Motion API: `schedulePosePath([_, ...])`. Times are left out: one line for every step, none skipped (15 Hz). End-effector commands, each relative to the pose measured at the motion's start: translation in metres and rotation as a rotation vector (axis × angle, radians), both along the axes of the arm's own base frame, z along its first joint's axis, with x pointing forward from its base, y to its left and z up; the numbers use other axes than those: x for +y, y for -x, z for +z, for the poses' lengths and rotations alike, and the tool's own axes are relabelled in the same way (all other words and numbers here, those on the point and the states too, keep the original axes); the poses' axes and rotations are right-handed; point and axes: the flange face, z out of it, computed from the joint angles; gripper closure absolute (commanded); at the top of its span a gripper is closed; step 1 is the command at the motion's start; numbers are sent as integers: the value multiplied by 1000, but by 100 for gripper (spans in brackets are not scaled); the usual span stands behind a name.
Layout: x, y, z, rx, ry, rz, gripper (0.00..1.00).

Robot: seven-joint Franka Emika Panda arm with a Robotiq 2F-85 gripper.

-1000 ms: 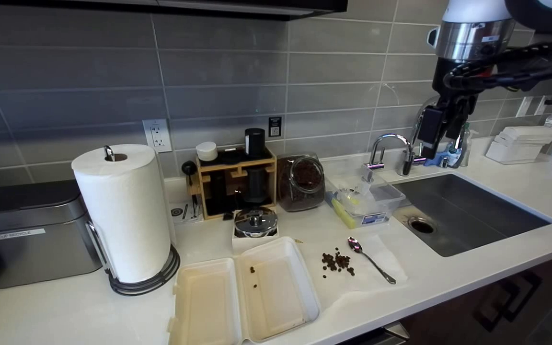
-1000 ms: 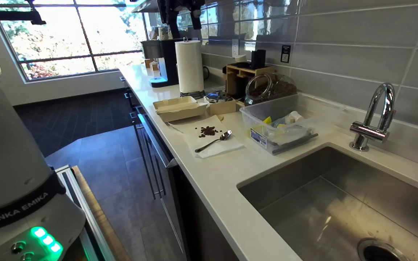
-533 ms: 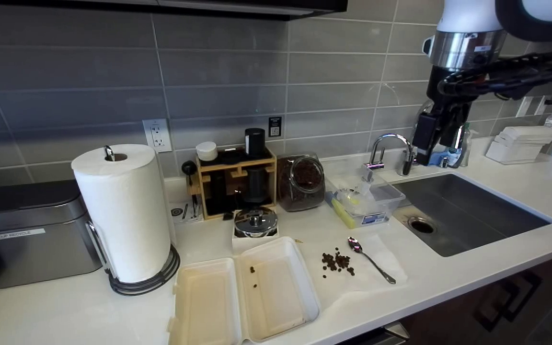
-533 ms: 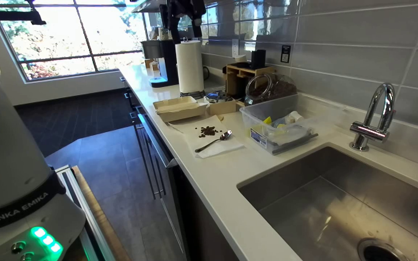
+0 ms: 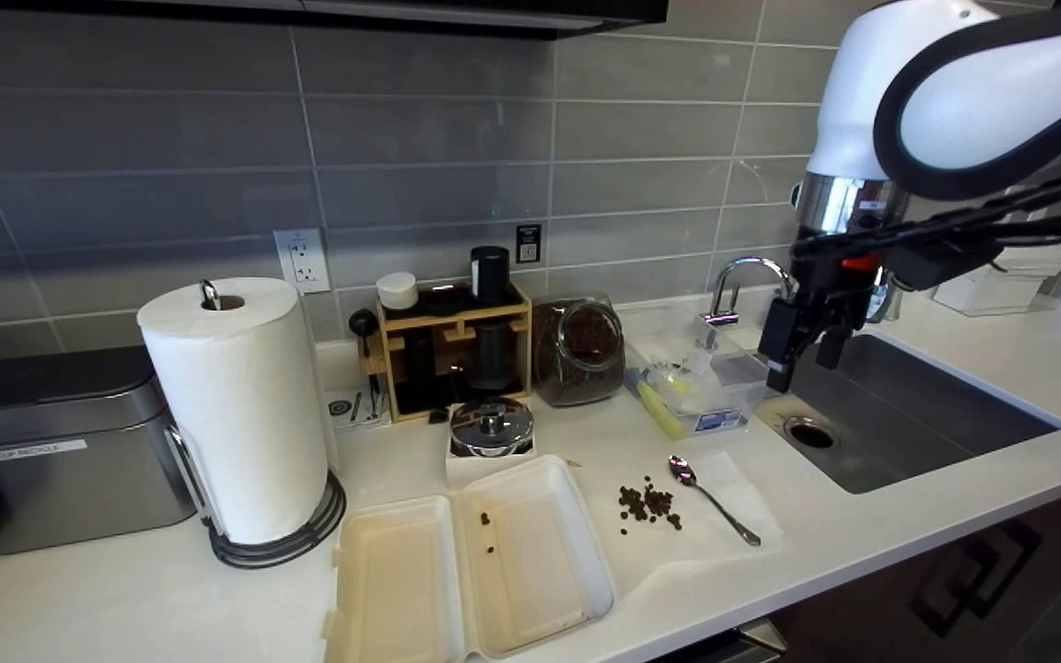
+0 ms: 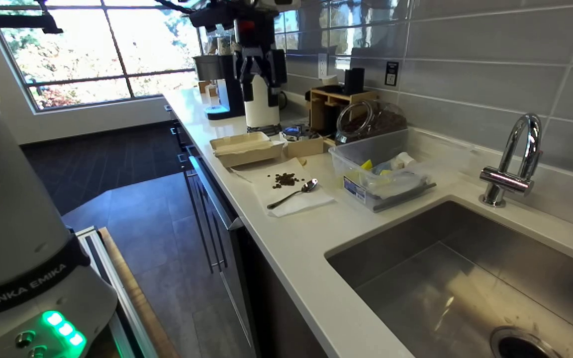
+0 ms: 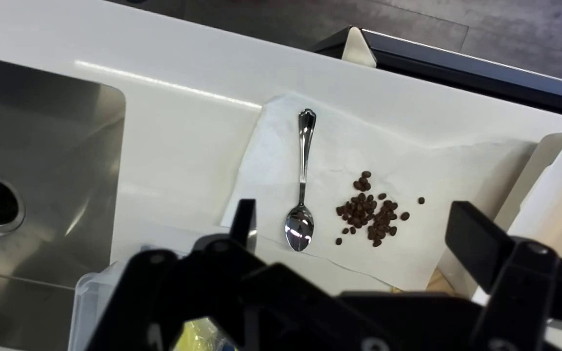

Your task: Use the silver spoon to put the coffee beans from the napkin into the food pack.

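Silver spoon (image 7: pixel 304 170): is lying loose on the napkin (image 7: pixel 349 136), its bowl end pointing toward the tiled wall (image 5: pixel 429 120), its handle end toward the front edge of the counter (image 5: pixel 862 543).
Coffee beans (image 7: pixel 359 212): are sitting in a loose scatter on the napkin, just beside the spoon, between it and the food pack (image 5: pixel 530 580); a few more are resting inside the pack's half nearer the napkin.
Food pack: is standing open, its 2 halves lying side by side at the hinge; the napkin is reaching up to its side, and whether it is running underneath I cannot tell.
Gripper (image 5: pixel 805 366): is hanging above the counter, well apart from the spoon, its 2 fingers (image 7: pixel 476 243) standing wide apart and holding nothing; in the wrist view the gap is framing the spoon's bowl and the beans.
Arm (image 5: pixel 871 83): is filling the upper right of an exterior view.
Sink (image 6: pixel 416 298): is lying on the napkin's far side from the food pack.
Clear bin (image 6: pixel 377 145): is standing near the spoon's bowl end, holding yellow and white items (image 6: pixel 402 161).
Paper towel roll (image 5: pixel 236 414): is standing upright, well apart from the napkin.
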Motion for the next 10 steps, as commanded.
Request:
schedulePosePath([-1, -7, -41, -14, -61, -21, 0])
schedulePosePath([-2, -11, -51, -31, -57, -42, 0])
schedulePosePath([-2, -15, -60, -44, -65, -53, 0])
schedulePosePath([-5, -20, -70, -56, -63, -66, 0])
schedulePosePath([-6, -24, -79, -62, -70, -74, 0])
schedulePosePath([-7, -28, -89, -63, -69, -79, 0])
schedulePosePath([-8, -31, -96, -63, -70, -82, 0])
schedulePosePath([-9, -35, -105, -62, -72, -85, 0])
schedulePosePath([-8, -38, -114, -55, -75, -86, 0])
schedulePosePath([-8, -41, -122, -46, -78, -91, 0])
